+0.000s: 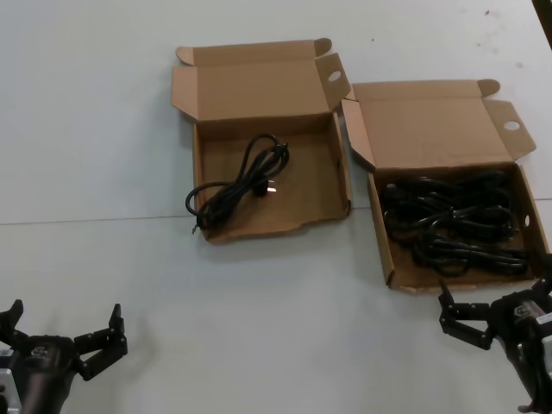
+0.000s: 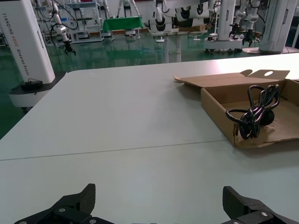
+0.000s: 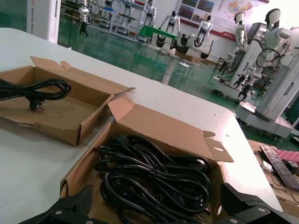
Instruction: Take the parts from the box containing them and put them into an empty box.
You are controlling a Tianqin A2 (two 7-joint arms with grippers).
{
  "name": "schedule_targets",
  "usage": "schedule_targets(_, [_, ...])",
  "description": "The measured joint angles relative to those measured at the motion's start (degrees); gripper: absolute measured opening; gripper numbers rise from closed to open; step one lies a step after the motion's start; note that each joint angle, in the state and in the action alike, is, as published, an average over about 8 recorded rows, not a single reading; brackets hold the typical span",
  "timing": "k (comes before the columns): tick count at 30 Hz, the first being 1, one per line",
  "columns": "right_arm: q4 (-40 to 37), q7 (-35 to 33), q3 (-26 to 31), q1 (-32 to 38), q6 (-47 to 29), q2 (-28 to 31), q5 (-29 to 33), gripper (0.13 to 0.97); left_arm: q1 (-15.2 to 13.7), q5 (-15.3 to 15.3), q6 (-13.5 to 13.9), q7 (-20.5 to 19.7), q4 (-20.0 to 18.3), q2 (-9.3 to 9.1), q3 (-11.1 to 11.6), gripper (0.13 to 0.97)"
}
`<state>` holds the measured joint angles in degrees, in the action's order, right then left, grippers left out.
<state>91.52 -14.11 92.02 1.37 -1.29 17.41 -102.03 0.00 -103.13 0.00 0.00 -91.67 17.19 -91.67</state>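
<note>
Two open cardboard boxes sit side by side toward the far edge of the white table (image 1: 103, 285). The ragged box (image 1: 332, 185) holds one coiled cord (image 1: 237, 185) (its plug toward the middle). The full box (image 1: 384, 246) holds a tangle of cords (image 1: 453, 228), too knotted to count. The right gripper (image 1: 492, 315), fingers spread, hangs at that box's near edge, cords just beyond. The left gripper (image 1: 60, 341), also spread, waits at the near-left corner, well apart from both boxes.

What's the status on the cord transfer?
Left hand open, parked low left. Right hand open at the straight-walled brown cardboard box of black power cords. One black cord bundle in the ragged-fronted cardboard box. Nothing in the way.
</note>
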Motion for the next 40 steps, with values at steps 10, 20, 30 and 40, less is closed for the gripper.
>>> schedule_targets(10, [0.0,0.0,0.0,0.0,0.0,0.0,0.0,0.966,0.0,0.0,0.0,0.0,0.0,0.0,0.0,0.966])
schedule_targets(20, [0.0,0.0,0.0,0.0,0.0,0.0,0.0,0.966,0.0,0.0,0.0,0.0,0.0,0.0,0.0,0.966])
schedule_targets(30, [0.0,0.0,0.0,0.0,0.0,0.0,0.0,0.966,0.0,0.0,0.0,0.0,0.0,0.0,0.0,0.966])
schedule_targets(40, [0.0,0.0,0.0,0.0,0.0,0.0,0.0,0.966,0.0,0.0,0.0,0.0,0.0,0.0,0.0,0.966])
